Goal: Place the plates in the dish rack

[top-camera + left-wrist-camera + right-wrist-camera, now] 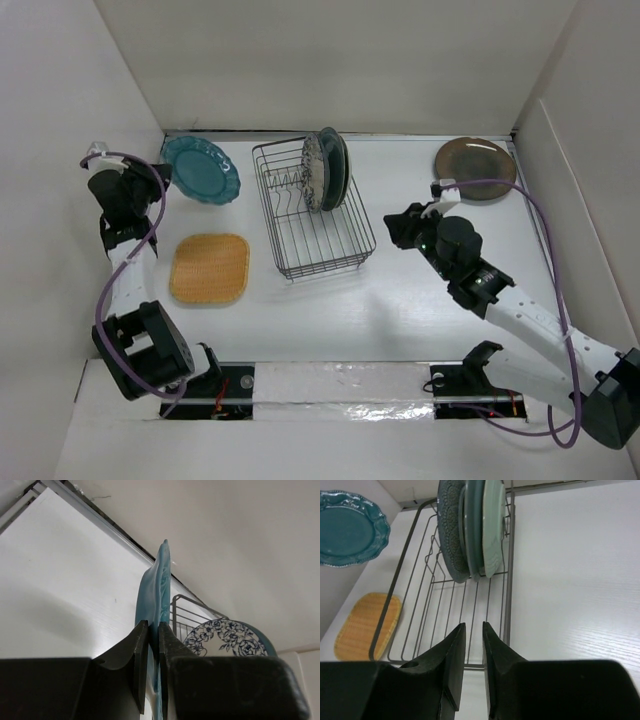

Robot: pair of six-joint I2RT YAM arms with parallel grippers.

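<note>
The dark teal scalloped plate is held up at the far left. My left gripper is shut on its left rim; in the left wrist view the fingers pinch the plate, seen edge-on. The black wire dish rack stands mid-table with three plates upright at its far end: blue-and-white patterned, grey-blue and pale mint. The orange rounded-square plate lies flat left of the rack. The glossy brown plate lies at the far right. My right gripper is empty right of the rack, its jaws almost together.
White walls close in the table at the back and on both sides. The left arm is close to the left wall. The right arm's purple cable loops over the right side, near the brown plate. The near part of the rack holds no plates.
</note>
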